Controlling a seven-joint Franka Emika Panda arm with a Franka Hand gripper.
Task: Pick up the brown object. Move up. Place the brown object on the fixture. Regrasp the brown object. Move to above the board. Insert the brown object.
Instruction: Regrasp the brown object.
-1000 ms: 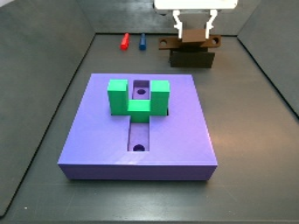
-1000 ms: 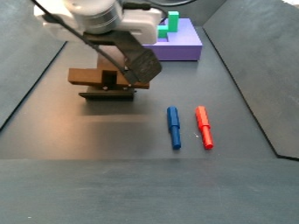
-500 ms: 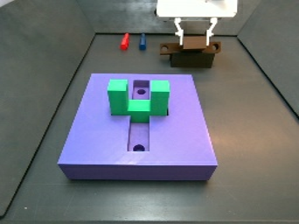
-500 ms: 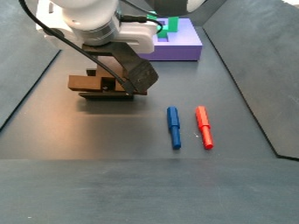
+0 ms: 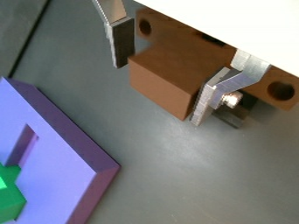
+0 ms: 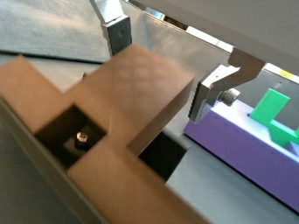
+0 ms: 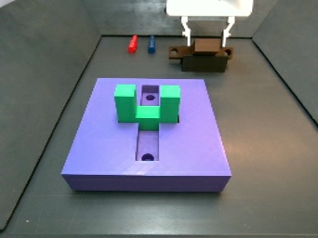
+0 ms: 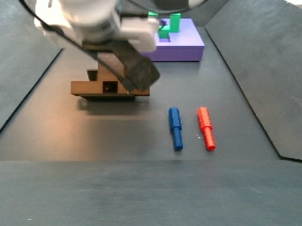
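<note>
my gripper [image 7: 206,39] is at the far end of the floor, right over the fixture [image 7: 205,62]. the brown object [image 5: 181,74] sits on the fixture, and my two silver fingers [image 5: 222,91] stand on either side of its thick arm. in both wrist views the plates stand open at the block's sides, and they do not squeeze it. the brown object [image 6: 117,114] has a round hole [image 5: 281,90] near one end, and i can see a small screw down in a square gap of it in a wrist view.

the purple board [image 7: 99,149] lies near the middle of the floor, well apart from the fixture. a green u-shaped block [image 7: 147,102] stands on it, over the long slot [image 7: 148,141]. a red pen [image 8: 207,128] and a blue pen [image 8: 175,128] lie side by side on the floor, near the fixture [image 8: 109,92] but not touching it.
</note>
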